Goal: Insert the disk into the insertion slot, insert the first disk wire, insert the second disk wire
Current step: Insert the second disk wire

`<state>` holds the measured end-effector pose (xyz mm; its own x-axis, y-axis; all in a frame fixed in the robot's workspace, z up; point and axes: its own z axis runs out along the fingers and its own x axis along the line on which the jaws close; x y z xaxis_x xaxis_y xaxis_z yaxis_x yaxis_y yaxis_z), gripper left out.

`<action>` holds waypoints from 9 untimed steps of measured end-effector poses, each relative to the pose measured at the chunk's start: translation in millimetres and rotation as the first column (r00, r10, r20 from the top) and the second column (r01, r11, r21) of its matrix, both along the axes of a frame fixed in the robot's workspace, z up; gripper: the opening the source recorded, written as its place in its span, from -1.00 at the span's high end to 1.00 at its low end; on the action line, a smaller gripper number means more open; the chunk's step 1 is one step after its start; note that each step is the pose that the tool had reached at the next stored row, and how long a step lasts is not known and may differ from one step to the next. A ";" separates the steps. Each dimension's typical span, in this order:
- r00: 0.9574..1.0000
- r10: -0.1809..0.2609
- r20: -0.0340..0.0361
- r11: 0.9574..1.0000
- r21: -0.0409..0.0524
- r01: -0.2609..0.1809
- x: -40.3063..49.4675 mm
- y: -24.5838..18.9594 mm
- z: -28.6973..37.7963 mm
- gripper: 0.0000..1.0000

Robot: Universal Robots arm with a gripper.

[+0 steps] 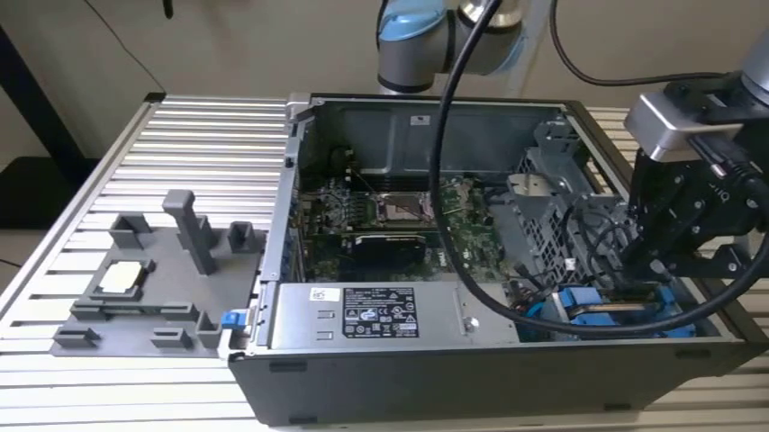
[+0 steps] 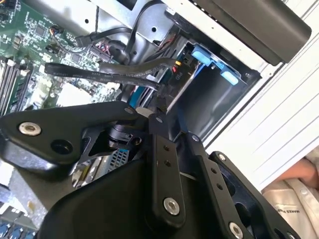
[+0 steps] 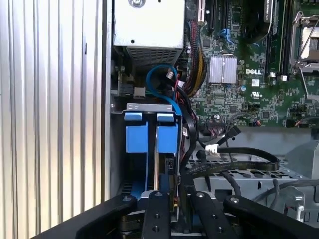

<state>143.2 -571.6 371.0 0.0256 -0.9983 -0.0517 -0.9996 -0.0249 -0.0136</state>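
The disk (image 1: 604,311) sits on edge in its blue carrier (image 3: 137,137), down in the insertion slot (image 3: 117,149) at the case's front corner on the exterior view's right. My gripper (image 1: 655,270) hangs right over that bay. In both wrist views its black fingers (image 2: 160,149) close together on a small black connector (image 3: 172,186) of a disk wire, held against the disk's end. A flat black cable (image 2: 99,72) runs from the motherboard side to a plug (image 2: 172,75) by the blue tabs (image 2: 212,59).
A labelled grey power-supply box (image 1: 360,315) lies along the case front, with the motherboard (image 1: 397,211) behind it. The perforated cage (image 1: 541,207) and loose black cables crowd the bay. A grey fixture (image 1: 157,279) stands on the slatted table. A person's sleeve (image 2: 299,194) is nearby.
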 end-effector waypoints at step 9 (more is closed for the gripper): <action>1.000 0.000 0.000 1.000 0.000 0.000 0.0 0.0 5.3 0.51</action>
